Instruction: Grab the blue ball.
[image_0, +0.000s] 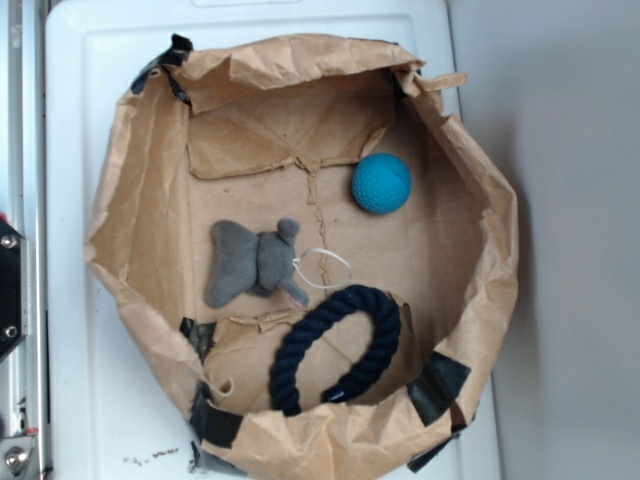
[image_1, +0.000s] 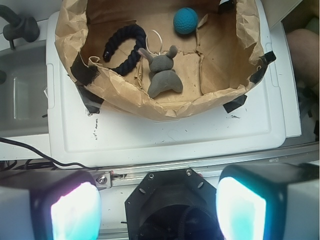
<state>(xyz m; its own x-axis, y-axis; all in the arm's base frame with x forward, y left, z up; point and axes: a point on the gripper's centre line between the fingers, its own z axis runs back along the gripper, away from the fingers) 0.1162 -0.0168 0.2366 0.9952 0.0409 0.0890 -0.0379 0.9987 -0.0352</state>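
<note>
The blue ball (image_0: 381, 183) (image_1: 185, 20) is a small turquoise sphere lying on the floor of a crumpled brown paper bin (image_0: 110, 230) (image_1: 165, 102), toward its right side in the exterior view. In the wrist view my gripper (image_1: 157, 207) hangs well back from the bin, over the robot's black base, with the ball far ahead near the top of the picture. Its two glowing pads (image_1: 75, 212) stand wide apart with nothing between them. The gripper does not show in the exterior view.
A grey plush toy (image_0: 252, 262) (image_1: 163, 76) lies mid-bin with a white loop beside it. A dark navy rope ring (image_0: 338, 345) (image_1: 122, 46) curves along the bin's wall. The bin stands on a white tray (image_0: 75, 390) (image_1: 165, 140).
</note>
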